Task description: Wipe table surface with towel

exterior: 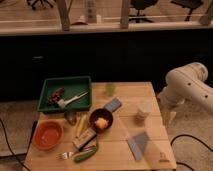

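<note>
One thin grey-blue towel [138, 144] lies flat as a folded quadrilateral on the light wooden tabletop [131, 93]. It sits near the front right corner, close to the small dark logo mark [162, 160], with nothing touching it. A white robot arm [187, 85] reaches in from the right. Its pincer [167, 117] hangs pointing down at the tabletop's right edge, behind the towel and apart from it, near a pale cup [143, 111]. Whether the pincer is apart or together I cannot tell. At the back left, a green tray [65, 78] holds a white utensil [72, 99] and something dark [55, 95]. In front of the tray stands an orange bowl [48, 134]. Toward the middle is a dark bowl [96, 114] with a yellow piece [101, 123] inside it. A small blue-grey block [113, 104] lies just behind that bowl. A green cup [109, 89] stands near the back edge. A fork [67, 155] and a green object [86, 154] lie along the front edge.
</note>
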